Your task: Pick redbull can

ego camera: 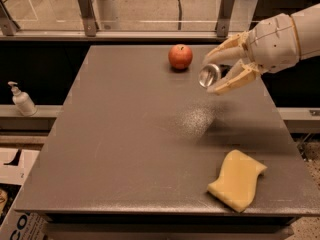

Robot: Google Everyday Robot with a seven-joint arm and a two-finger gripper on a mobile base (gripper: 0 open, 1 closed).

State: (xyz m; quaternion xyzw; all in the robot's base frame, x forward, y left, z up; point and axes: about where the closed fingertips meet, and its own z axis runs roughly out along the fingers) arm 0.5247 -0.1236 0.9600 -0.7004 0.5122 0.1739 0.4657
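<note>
One redbull can (209, 76) is clamped end-on between the two fingers of the gripper (215, 74). It hangs above the table (125, 134) toward its right rear, near the apple (180, 57). I judge the grasp made and the lift in hand; my next move calls for a steady rise with a firm grip. Open air lies above, the table's right edge is near, and the sponge (236, 186) lies well apart.

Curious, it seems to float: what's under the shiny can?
Only bare table with a shadow. The gripper, over the table's far right, holds the can aloft; its fingers cover the can's rear.
</note>
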